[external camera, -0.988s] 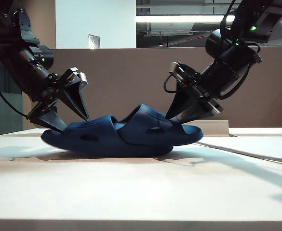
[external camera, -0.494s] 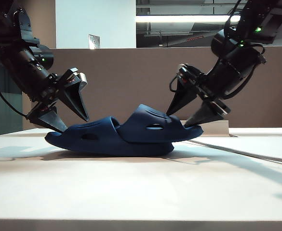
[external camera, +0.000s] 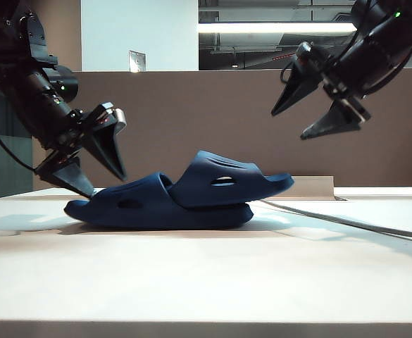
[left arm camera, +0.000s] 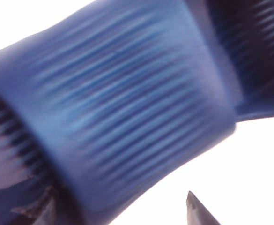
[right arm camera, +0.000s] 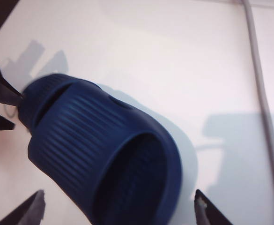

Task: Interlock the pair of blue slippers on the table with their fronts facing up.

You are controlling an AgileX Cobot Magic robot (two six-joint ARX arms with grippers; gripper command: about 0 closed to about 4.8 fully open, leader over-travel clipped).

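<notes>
Because the two dark navy-blue moulded foam slippers [external camera: 181,191] are already nested strap-up on the white matte table [external camera: 206,274], the right gripper [external camera: 317,105] is held spread well above them and the left gripper [external camera: 96,167], jaws apart, straddles their near end.

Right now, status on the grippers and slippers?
Left gripper open at left slipper's toe end. Right gripper open, empty, high above them. Pair nested on table. Nothing obstructing.

Count: two blue slippers [external camera: 181,193], nested together, on one white table [external camera: 206,282]. Two grippers: left gripper [external camera: 96,165], right gripper [external camera: 311,105], both spread. One grey cable [external camera: 346,222]. One brown partition [external camera: 191,120].
</notes>
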